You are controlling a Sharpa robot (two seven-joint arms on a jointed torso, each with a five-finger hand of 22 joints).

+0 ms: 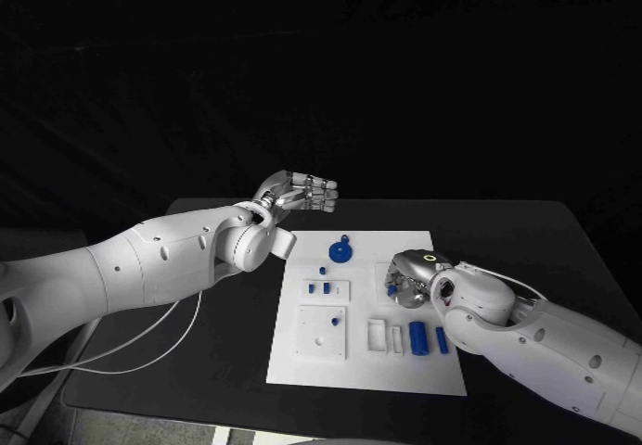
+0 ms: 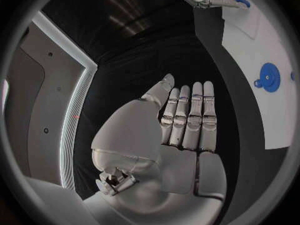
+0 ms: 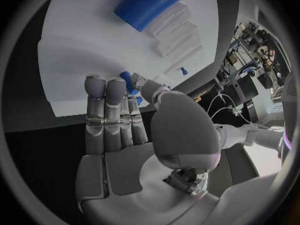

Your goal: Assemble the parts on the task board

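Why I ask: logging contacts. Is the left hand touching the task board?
Apart. The head view shows the left hand raised over bare black table beyond the task board's far corner, with dark table between them.

Your left arm reaches in across the table's left side and holds its hand (image 1: 300,193) raised beyond the far left corner of the board (image 1: 321,371), fingers (image 2: 190,116) straight and pressed side by side, thumb alongside, nothing in it. Your right arm comes in from the right and lowers its hand (image 1: 409,278) over the board's right half. There the fingertips (image 3: 106,87) point down at the white surface with a small blue part (image 3: 128,81) pinched among them.
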